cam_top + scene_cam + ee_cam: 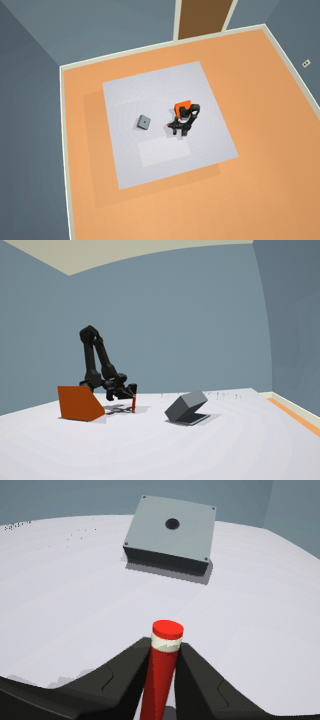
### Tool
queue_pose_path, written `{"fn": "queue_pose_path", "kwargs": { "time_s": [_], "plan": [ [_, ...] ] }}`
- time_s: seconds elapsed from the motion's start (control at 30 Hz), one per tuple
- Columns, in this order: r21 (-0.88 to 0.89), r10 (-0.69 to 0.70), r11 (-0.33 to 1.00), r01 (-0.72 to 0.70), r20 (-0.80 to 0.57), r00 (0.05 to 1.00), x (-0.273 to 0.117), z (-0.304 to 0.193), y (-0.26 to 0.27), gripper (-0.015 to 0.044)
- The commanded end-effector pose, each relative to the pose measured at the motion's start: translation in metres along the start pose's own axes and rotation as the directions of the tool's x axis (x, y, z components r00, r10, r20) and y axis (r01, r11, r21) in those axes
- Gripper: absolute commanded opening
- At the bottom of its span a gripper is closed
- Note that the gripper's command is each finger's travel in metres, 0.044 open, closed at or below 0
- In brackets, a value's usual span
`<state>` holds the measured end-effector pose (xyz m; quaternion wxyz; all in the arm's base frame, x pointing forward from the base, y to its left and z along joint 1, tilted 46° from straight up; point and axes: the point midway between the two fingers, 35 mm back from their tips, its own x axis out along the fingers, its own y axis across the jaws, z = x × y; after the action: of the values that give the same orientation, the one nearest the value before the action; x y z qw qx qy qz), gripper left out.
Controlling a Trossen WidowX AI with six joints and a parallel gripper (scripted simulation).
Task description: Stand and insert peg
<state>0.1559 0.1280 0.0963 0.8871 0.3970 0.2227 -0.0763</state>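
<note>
The red peg [168,125] [133,404] [158,680] stands close to upright, its white-banded end on top and its plain end down at the table; whether it touches is too small to tell. My gripper [169,125] [134,396] [164,648] is shut on the peg just below the white band, reaching in low and nearly level. The grey sloped panel [142,126] [189,401] [150,532] stands apart from the peg, ahead of the gripper. Its one hole [144,121] [172,524] is empty and shows in the wrist view. The peg's lower end is hidden in the wrist view.
An orange block [178,106] [77,402] with a sloped face stands beside the arm's base. The pale table [165,178] [155,446] lies under everything. The arm's shadow falls around the peg's foot.
</note>
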Motion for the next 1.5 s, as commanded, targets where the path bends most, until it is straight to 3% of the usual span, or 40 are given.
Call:
{"fn": "queue_pose_path", "kwargs": {
  "time_s": [0.0, 1.47],
  "plan": [
    [-0.008, 0.000, 1.000, 0.001, 0.043, 0.999, -0.0023, -0.0019, -0.0001, 0.0049],
    [0.009, 0.010, 1.000, -0.010, 0.005, 1.000, -0.0086, -0.0078, 0.0020, 0.0049]
  ]
}}
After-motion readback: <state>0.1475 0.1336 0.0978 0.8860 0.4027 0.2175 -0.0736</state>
